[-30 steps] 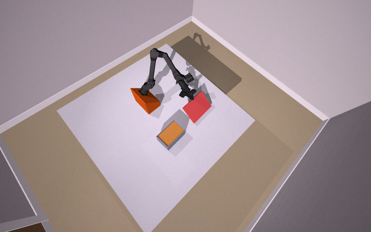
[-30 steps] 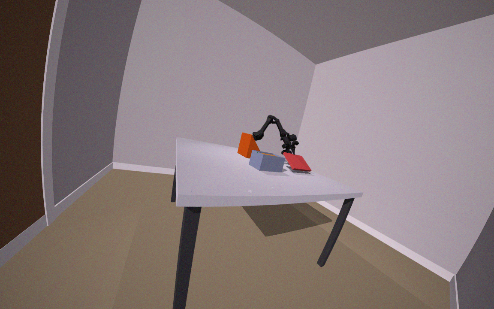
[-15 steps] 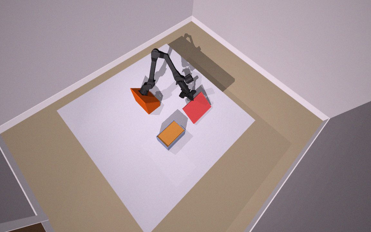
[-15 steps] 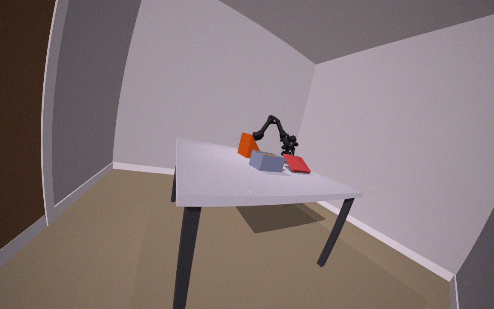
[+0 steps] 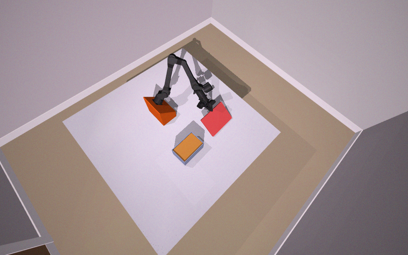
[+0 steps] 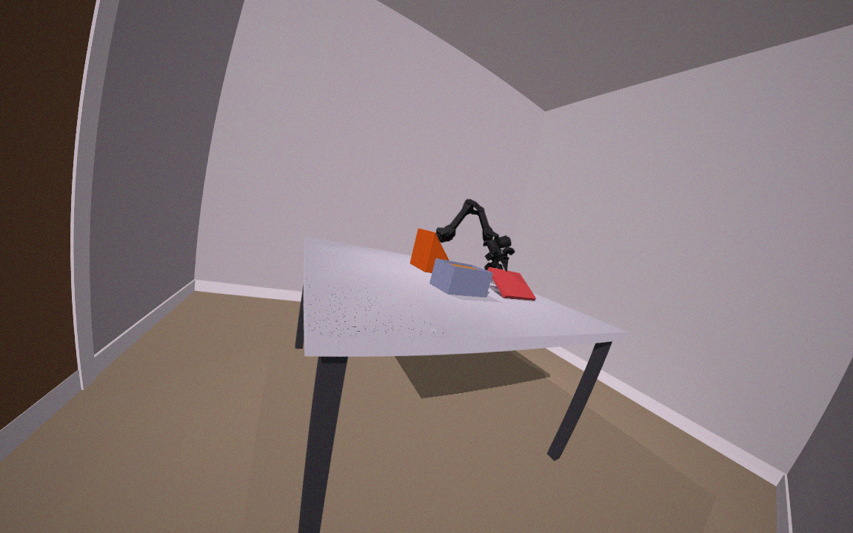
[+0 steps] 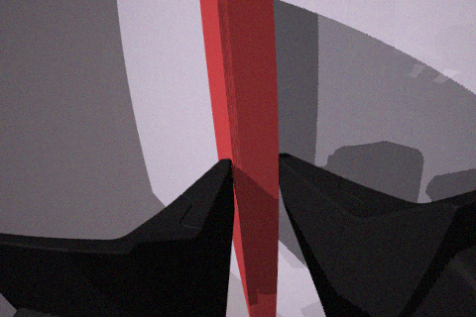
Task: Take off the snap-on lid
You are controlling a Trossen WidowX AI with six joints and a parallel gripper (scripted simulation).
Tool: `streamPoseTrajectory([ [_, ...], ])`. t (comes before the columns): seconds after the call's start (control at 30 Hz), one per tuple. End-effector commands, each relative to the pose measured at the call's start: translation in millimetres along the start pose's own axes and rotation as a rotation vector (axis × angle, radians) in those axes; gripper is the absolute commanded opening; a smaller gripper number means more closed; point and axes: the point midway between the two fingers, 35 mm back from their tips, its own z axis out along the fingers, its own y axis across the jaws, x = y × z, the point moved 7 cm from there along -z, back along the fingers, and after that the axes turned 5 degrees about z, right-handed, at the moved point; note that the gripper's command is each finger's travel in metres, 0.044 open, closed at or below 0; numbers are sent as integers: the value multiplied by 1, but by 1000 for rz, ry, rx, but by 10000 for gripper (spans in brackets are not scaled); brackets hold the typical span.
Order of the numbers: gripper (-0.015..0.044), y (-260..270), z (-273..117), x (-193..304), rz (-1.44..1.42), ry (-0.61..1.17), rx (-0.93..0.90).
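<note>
Wrist view: red slab runs off the top and bottom edges; in the exterior view the box interior is mostly hidden by its walls. Count: one lid, one box, one orange wedge-like block (image 5: 164,111) (image 6: 424,250). Black metal-look claw (image 5: 211,109) (image 6: 505,268) (image 7: 254,165) nearly closed, gripping the flat red rectangular lid (image 5: 216,119) (image 6: 513,284) (image 7: 253,84) by an edge; lid tilted, its body reaching out from the claw. Open blue-grey rectangular box (image 5: 194,156) (image 6: 459,280) near the claw, on the white desk (image 5: 129,152) (image 6: 376,317), orange surface inside.
</note>
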Motion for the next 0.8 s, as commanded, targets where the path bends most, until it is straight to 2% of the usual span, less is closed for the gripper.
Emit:
streamPoseTrajectory([
  [0.0, 0, -1, 2, -1, 6, -1, -12],
  [0.77, 0, -15, 14, -2, 6, -1, -12],
])
